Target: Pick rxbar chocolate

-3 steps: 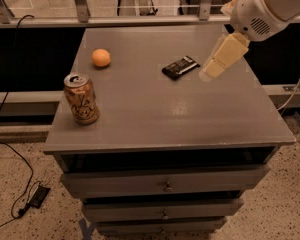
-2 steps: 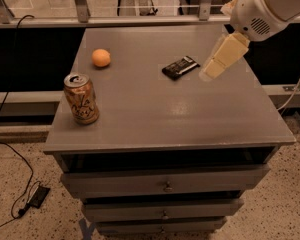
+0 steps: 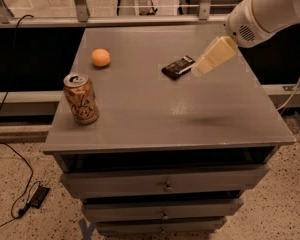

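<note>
Camera view: rxbar chocolate [image 3: 177, 67] lies flat on the grey table [image 3: 155, 124], easy to grab from above. The gripper [image 3: 202, 67] hangs just right of the bar, tilted toward it, likely to pick it up. Open or closed, I cannot tell. The can [image 3: 81, 98] stands well left of the bar.

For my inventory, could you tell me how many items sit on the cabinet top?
3: can front-left, orange fruit back-left, rxbar chocolate back-centre, the gripper near its right end. None seem hidden.
</note>
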`<action>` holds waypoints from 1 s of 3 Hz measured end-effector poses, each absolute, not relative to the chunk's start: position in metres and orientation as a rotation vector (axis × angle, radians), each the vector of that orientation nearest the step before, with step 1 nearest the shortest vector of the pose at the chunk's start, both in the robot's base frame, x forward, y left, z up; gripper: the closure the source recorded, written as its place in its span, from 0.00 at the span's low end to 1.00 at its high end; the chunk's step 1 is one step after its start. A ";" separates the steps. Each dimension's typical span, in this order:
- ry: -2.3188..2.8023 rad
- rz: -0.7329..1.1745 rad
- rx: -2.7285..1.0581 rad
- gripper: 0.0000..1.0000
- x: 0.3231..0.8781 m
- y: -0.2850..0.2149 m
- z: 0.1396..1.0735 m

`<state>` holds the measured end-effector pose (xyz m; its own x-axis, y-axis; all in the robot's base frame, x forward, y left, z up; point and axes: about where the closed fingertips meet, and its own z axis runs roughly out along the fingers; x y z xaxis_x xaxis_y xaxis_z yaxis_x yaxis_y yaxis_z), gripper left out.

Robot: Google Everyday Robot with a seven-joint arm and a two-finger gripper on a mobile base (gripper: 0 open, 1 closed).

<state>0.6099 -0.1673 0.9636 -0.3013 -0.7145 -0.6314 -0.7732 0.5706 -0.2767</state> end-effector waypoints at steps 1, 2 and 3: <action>2.053 0.239 -1.018 0.00 0.645 -0.162 0.925; 2.028 0.349 -0.932 0.00 0.671 -0.148 0.895; 2.013 0.412 -0.909 0.00 0.681 -0.134 0.872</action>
<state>0.6811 -0.1337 0.8719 -0.3597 -0.4462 -0.8195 -0.7324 0.6791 -0.0483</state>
